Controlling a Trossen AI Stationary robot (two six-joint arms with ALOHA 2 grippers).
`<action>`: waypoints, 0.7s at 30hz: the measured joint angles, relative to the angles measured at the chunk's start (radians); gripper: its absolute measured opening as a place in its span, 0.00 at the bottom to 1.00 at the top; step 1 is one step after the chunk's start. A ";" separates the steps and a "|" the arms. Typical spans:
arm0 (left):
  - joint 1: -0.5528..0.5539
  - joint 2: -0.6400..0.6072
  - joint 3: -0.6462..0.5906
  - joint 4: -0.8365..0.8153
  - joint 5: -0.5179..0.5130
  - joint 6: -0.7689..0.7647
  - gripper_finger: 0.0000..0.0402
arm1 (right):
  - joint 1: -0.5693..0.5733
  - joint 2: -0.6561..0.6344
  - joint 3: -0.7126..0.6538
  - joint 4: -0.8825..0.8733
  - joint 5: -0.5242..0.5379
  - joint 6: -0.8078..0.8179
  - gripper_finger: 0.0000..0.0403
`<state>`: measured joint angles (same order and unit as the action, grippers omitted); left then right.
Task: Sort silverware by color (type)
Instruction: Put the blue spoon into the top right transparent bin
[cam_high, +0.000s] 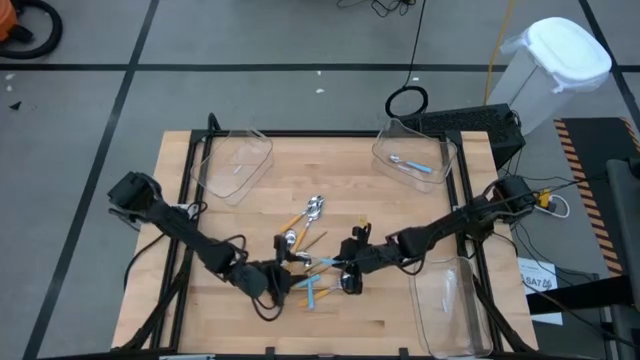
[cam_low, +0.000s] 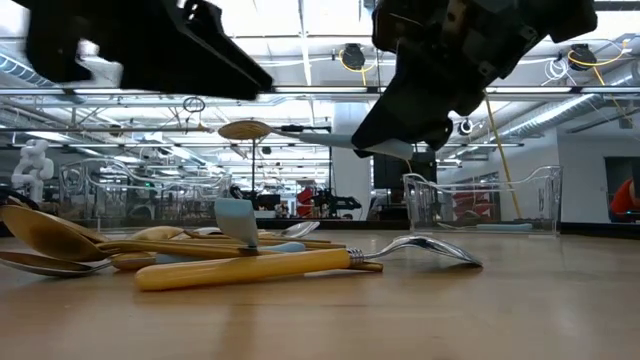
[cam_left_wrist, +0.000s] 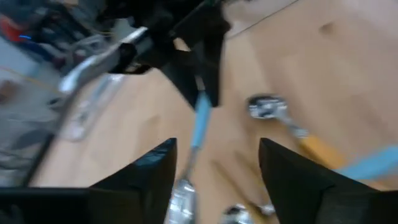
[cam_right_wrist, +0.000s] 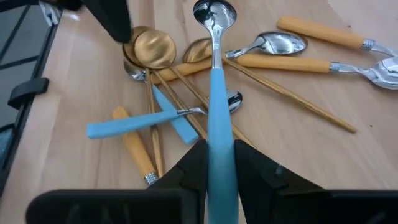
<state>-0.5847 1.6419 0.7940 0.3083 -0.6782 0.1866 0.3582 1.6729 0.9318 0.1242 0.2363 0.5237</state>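
We see the right hand (cam_right_wrist: 214, 165) pinching a light-blue-handled, silver-bowled spoon (cam_right_wrist: 216, 93) by its handle, lifted clear above the mixed spoon pile (cam_high: 305, 255) on the wooden worktop (cam_high: 400, 210), probably for carrying. The left hand (cam_left_wrist: 214, 168) hovers nearby, fingers spread.

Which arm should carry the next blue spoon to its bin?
Right. Its end effector is shut on a blue-handled spoon, and the bin holding a blue spoon is on its side. The left end effector is open.
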 joint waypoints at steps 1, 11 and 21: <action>0.000 0.020 0.013 0.001 -0.032 0.024 0.60 | -0.005 0.000 0.000 0.001 -0.011 0.004 0.14; 0.000 0.160 0.159 -0.184 -0.207 0.083 0.70 | -0.057 -0.001 0.000 -0.001 -0.119 0.013 0.14; -0.015 0.187 0.233 -0.445 -0.430 -0.120 0.59 | -0.070 -0.137 0.000 -0.108 -0.101 -0.003 0.15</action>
<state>-0.6002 1.8290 1.0267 -0.1366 -1.1085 0.0667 0.2882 1.5360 0.9318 0.0162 0.1357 0.5206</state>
